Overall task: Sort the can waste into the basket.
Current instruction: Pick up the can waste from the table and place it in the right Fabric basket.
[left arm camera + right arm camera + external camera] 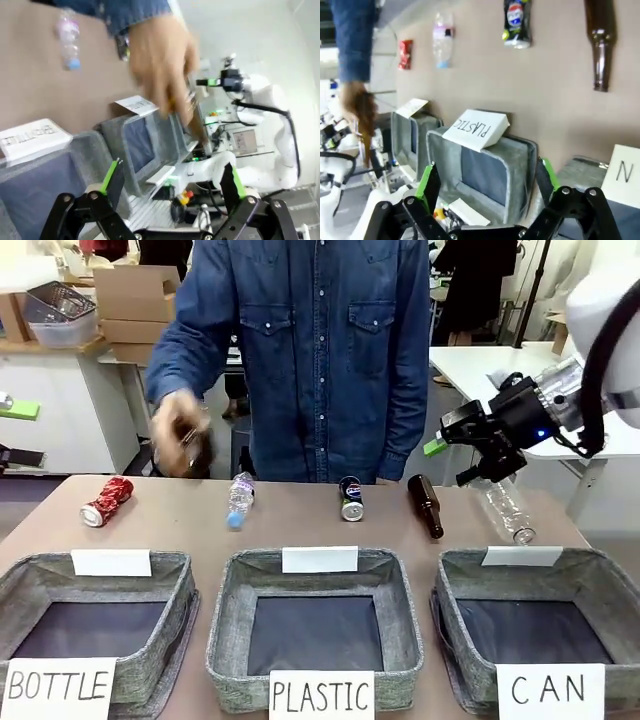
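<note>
Hovering wide open and empty at twelve o'clock of the grey woven-fabric basket carded "CAN" (600, 575) is the right gripper (487, 175); the left gripper (174, 172) gapes empty too. The dark blue Pepsi drink can (351, 498) sits at the basket's eleven o'clock, and the shiny red drink can (106, 502) lies far off toward ten. Both are probably light, thin-walled and slick, so grip them gently at mid-body.

Table (300, 530): red can (106, 502), clear bottle (240, 498), Pepsi can (351, 499), brown bottle (427, 506); BOTTLE basket (186, 592), PLASTIC basket (227, 612), CAN basket (449, 612).
</note>
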You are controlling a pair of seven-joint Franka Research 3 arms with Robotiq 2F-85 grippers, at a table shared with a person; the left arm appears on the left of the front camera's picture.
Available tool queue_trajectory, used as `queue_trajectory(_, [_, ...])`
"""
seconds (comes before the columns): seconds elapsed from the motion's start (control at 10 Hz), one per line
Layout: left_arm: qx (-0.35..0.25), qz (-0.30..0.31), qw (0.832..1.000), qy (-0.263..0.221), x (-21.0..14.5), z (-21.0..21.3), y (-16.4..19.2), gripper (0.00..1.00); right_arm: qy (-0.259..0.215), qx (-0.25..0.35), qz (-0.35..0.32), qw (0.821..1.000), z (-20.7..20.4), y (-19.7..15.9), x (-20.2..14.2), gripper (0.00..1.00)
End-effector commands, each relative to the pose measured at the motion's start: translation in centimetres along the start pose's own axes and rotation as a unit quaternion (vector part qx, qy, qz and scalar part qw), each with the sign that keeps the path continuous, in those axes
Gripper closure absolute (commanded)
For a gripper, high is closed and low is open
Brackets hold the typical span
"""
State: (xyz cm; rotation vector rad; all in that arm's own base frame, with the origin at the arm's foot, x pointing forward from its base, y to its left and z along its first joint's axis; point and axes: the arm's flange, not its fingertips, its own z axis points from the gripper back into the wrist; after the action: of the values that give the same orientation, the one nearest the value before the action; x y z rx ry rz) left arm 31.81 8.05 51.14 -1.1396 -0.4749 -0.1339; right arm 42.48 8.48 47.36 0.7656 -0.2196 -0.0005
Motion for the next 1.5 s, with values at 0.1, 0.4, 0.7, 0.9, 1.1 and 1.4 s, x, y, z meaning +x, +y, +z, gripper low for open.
queue_trajectory(0.1, [0.165,-0.024,0.981,-0.098,-0.6,19.8,-4.3,0.0,0.006,-0.009,0.006,1.0,2.2,-1.7,0.4,0.0])
queue_trajectory(0.4, [0.162,-0.037,0.972,-0.164,-4.7,24.5,-5.7,0.0,0.029,-0.007,0.021,0.999,-1.7,-0.7,2.9,0.0])
queue_trajectory(0.7, [0.188,-0.033,0.97,-0.151,-5.4,26.2,-6.5,0.0,0.019,-0.026,0.041,0.999,-3.8,1.4,3.3,0.0])
queue_trajectory(0.9, [0.188,-0.033,0.97,-0.151,-5.4,26.2,-6.5,0.0,0.034,-0.031,0.084,0.995,-5.1,2.7,3.0,0.0])
queue_trajectory(1.1, [0.188,-0.033,0.97,-0.151,-5.4,26.2,-6.5,0.0,0.002,-0.04,0.05,0.998,-1.4,1.3,1.0,0.0])
queue_trajectory(1.4, [0.053,-0.049,0.997,-0.011,-5.9,15.8,-5.7,0.0,-0.01,-0.087,0.058,0.994,-9.9,3.0,5.9,0.0])
